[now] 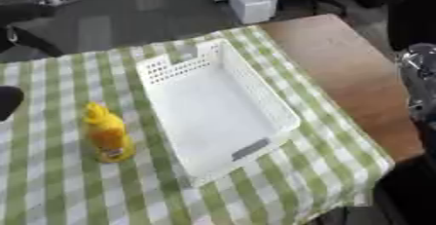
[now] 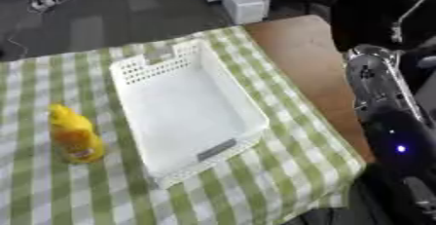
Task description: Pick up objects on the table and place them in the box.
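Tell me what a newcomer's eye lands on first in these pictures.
The white perforated basket comes first: it sits empty in the middle of the green-and-white checked tablecloth. Next is the yellow bottle, standing upright on the cloth to the basket's left, apart from it. On the right edge, the robot's black and silver right arm hangs over the bare wooden table.

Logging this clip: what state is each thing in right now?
Bottle: upright on the cloth, left of the box, untouched.
Box: nothing in it, set askew on the cloth.
Cloth: spread over the table, hanging off the near corner.
Right arm: at the right edge, hand visible.
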Controlling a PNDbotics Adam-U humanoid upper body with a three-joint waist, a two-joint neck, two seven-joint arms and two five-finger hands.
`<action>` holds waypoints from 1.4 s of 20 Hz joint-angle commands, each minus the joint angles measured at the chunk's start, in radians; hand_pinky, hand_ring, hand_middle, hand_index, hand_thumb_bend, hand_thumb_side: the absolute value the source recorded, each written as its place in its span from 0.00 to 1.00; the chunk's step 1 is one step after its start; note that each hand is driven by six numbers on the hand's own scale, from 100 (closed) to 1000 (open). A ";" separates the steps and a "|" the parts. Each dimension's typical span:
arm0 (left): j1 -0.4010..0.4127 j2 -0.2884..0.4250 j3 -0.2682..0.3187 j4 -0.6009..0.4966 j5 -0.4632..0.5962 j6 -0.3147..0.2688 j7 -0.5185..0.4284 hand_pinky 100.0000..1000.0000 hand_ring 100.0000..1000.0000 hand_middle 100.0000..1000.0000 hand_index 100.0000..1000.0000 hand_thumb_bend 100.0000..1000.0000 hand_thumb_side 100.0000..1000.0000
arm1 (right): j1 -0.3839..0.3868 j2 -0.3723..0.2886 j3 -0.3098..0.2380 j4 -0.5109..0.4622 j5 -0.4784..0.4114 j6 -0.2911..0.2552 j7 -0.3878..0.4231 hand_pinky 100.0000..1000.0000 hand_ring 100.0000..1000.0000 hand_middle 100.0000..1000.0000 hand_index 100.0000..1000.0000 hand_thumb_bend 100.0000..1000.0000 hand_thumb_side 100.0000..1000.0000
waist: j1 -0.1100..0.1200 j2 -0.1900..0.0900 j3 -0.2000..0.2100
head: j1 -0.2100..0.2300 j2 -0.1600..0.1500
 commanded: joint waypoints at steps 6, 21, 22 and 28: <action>-0.053 0.067 -0.035 0.104 0.006 -0.128 -0.023 0.78 0.71 0.90 0.95 0.24 0.62 | -0.015 -0.022 -0.002 -0.013 0.002 0.014 0.006 0.08 0.44 0.50 0.70 0.27 0.70 | 0.003 -0.013 -0.006 | 0.002 -0.003; -0.099 0.060 -0.096 0.214 -0.103 -0.245 -0.073 0.78 0.72 0.90 0.94 0.28 0.66 | -0.017 -0.021 0.013 -0.013 0.075 0.070 0.140 0.05 0.44 0.50 0.70 0.27 0.71 | 0.003 -0.011 -0.010 | -0.029 -0.003; -0.101 0.059 -0.099 0.219 -0.108 -0.253 -0.076 0.79 0.72 0.90 0.94 0.29 0.67 | -0.018 -0.021 0.013 -0.013 0.075 0.070 0.141 0.05 0.44 0.50 0.70 0.27 0.71 | 0.003 -0.011 -0.011 | -0.031 -0.003; -0.112 0.052 -0.110 0.239 -0.191 -0.281 -0.126 0.81 0.75 0.92 0.96 0.29 0.66 | -0.022 -0.018 0.013 -0.013 0.076 0.075 0.144 0.05 0.44 0.50 0.70 0.27 0.71 | 0.004 -0.010 -0.015 | -0.022 -0.003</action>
